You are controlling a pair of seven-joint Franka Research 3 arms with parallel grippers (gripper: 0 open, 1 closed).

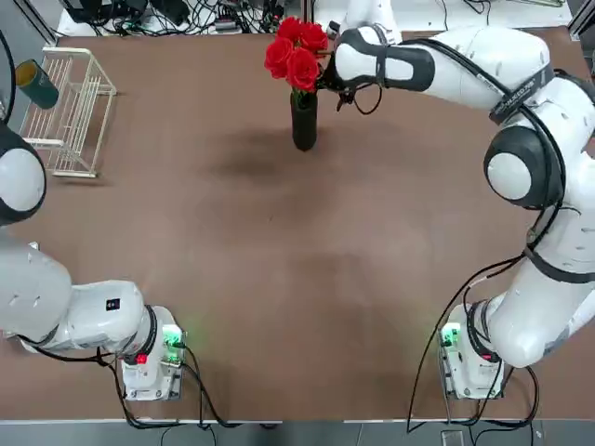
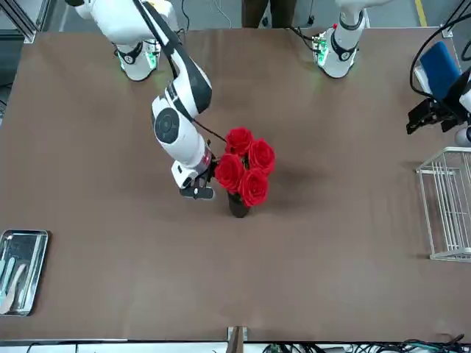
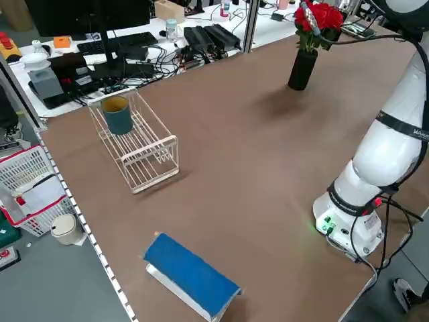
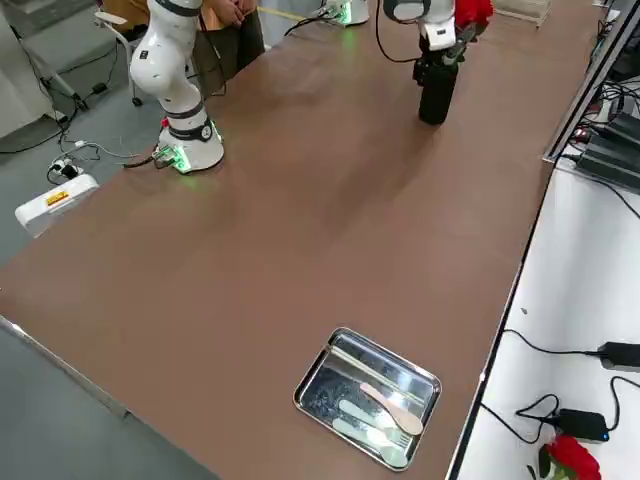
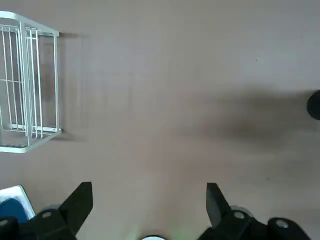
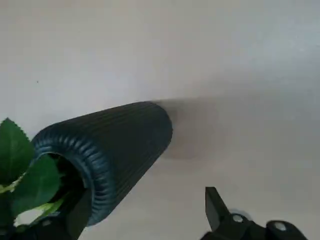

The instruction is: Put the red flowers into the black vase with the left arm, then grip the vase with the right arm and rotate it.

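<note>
Beside black vase (image 1: 304, 119), right gripper (image 2: 197, 185) positioned open, ungripped, evidently for rotation; red flowers (image 1: 297, 54) already seated; left gripper (image 5: 149, 207) open, parked.

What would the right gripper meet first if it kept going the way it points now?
Probably the black vase: the open right gripper points down beside its mouth, one finger near the rim. Otherwise the bare table; depth is unclear.
</note>
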